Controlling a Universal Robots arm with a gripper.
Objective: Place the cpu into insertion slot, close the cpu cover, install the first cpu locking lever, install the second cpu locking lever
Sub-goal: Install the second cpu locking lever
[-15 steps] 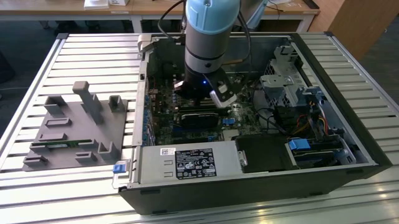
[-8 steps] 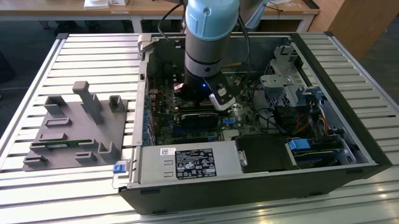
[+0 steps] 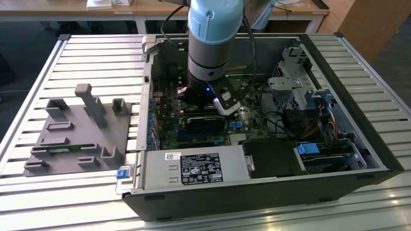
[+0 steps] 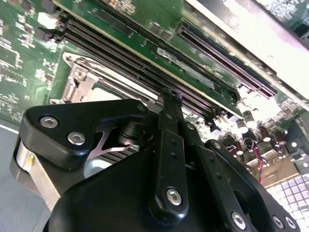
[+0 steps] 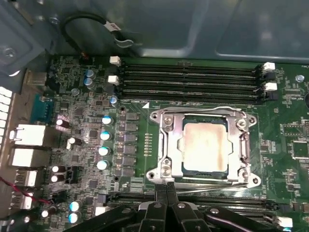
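The cpu, a pale silver square, lies flat in the socket on the green motherboard. The shiny cpu cover is folded down around it, its open centre showing the chip's top. One thin wire locking lever runs along the socket's side nearest the memory slots. The other lever runs along the opposite side. My gripper is shut, its two black fingers pressed together with their tips right at that second lever's end, by the socket corner. In the second wrist view the gripper points down beside the socket frame.
The arm reaches down into an open computer case on a slatted table. Memory slots and capacitors border the socket. A power supply sits at the case's front. A grey fixture stands at the exterior view's left.
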